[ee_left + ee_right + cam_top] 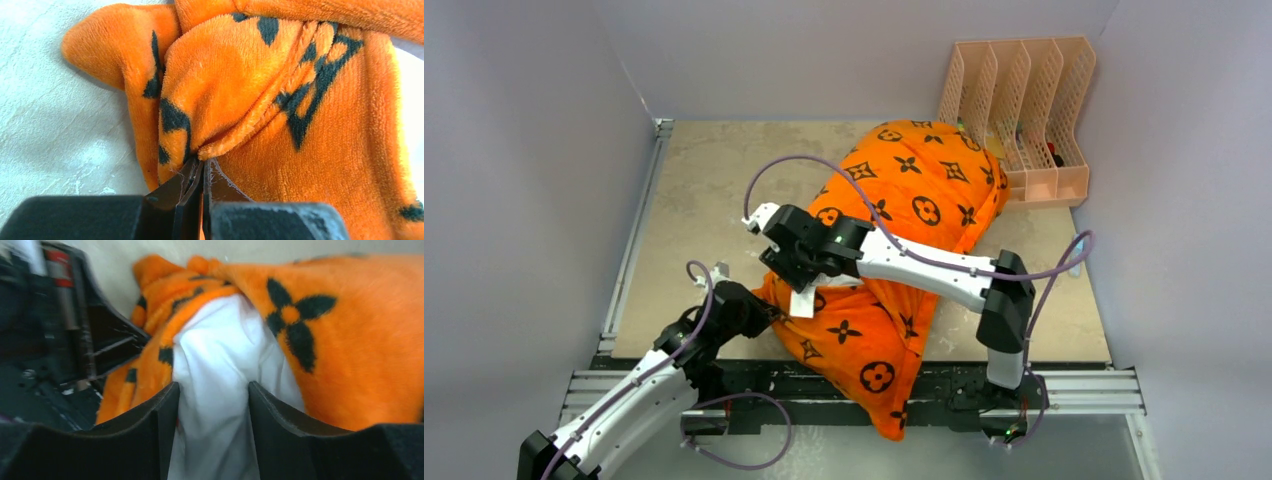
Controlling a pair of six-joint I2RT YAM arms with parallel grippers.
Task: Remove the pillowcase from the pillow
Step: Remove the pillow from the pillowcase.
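Bright orange plush pillowcase [914, 190] stretches from the arms toward the far right. The left gripper [200, 167] pinches its near hem, and the right gripper [212, 390] straddles the white stuffed pillow [220, 350].

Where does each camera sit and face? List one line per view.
Top external: above, behind the bases, looking down on table, pillowcase, left arm, right arm.
Left wrist: on left arm, facing the pillowcase; left gripper pinches a fold.
Right wrist: on right arm, facing the white pillow; right gripper straddles it.
Shared: all show the pillowcase.
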